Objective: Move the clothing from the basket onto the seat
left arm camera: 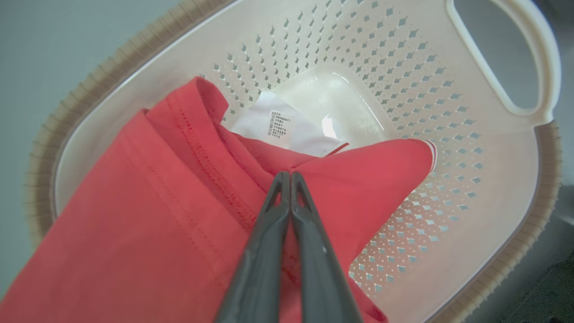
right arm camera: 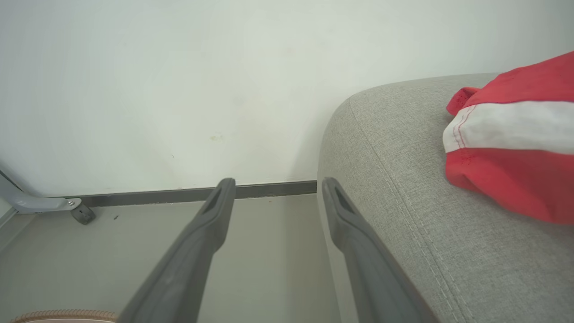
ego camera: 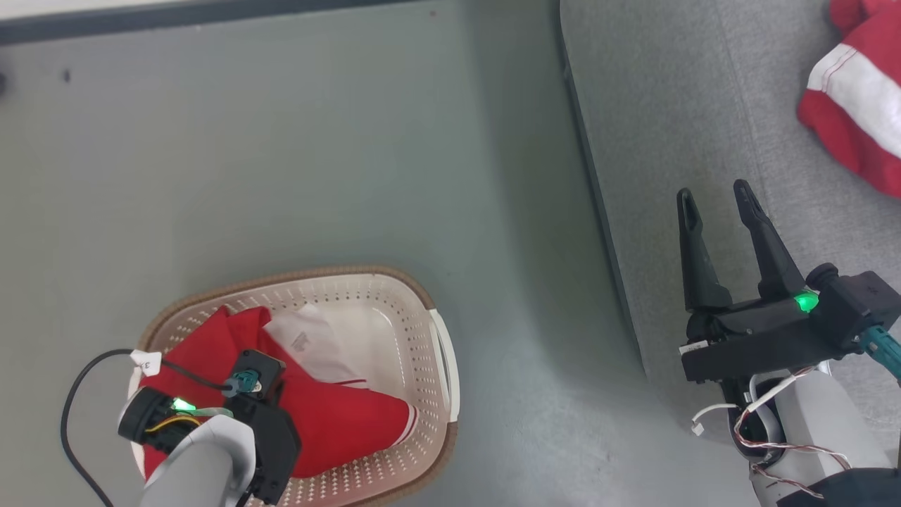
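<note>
A red garment of the clothing (ego camera: 338, 422) lies in the cream basket (ego camera: 429, 338) on the floor at lower left. In the left wrist view my left gripper (left arm camera: 286, 176) is shut on a fold of this red cloth (left arm camera: 157, 215), beside a white label (left arm camera: 287, 128), inside the basket (left arm camera: 448, 188). In the head view the left wrist hides its fingers. Another red and white garment (ego camera: 855, 98) rests on the grey seat (ego camera: 704, 105) at upper right. My right gripper (ego camera: 714, 201) hangs open above the seat's near edge, empty; its wrist view shows the gripper (right arm camera: 276, 188), the seat (right arm camera: 403, 179) and that garment (right arm camera: 515, 152).
Grey floor (ego camera: 317, 141) lies between the basket and the seat. A dark skirting strip (ego camera: 176, 17) runs along the wall at the top. In the right wrist view a metal foot with a castor (right arm camera: 67, 208) stands by the wall. A black cable (ego camera: 77, 394) loops by my left wrist.
</note>
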### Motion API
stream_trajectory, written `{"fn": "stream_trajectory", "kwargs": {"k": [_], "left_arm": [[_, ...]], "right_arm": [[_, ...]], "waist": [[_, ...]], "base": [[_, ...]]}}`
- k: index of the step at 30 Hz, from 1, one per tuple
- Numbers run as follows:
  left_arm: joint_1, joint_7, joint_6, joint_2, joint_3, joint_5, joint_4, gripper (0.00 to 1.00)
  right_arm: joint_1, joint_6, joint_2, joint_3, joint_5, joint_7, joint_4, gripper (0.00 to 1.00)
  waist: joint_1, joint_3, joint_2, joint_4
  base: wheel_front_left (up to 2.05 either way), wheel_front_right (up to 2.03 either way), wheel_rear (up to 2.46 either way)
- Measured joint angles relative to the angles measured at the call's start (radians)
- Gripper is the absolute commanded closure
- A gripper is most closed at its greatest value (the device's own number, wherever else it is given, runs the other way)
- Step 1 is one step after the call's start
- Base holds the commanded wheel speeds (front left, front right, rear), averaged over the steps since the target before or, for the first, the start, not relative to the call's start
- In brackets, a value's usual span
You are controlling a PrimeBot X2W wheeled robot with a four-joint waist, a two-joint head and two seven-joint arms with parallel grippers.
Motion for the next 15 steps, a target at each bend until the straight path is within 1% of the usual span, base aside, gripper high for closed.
{"fn": "stream_trajectory", "kwargs": {"k": [10,15], "left_arm": [[0.081,-0.134,-0.008,-0.036,0.055,-0.085,-0.039,1.00],[0.104,-0.155,-0.009,-0.058,0.068,-0.107,-0.073,1.00]], "right_arm": [[0.053,0.000,-0.022,-0.024,0.000,0.000,0.033,0.00],[0.085,0.002,-0.036,-0.039,0.006,0.000,0.042,0.00]], "waist": [[0.0000,-0.116,0.0000,0.020],[-0.0001,-0.176,-0.0001,0.032]], "base": [[0.00,0.00,0.00],[0.00,0.00,0.00]]}}
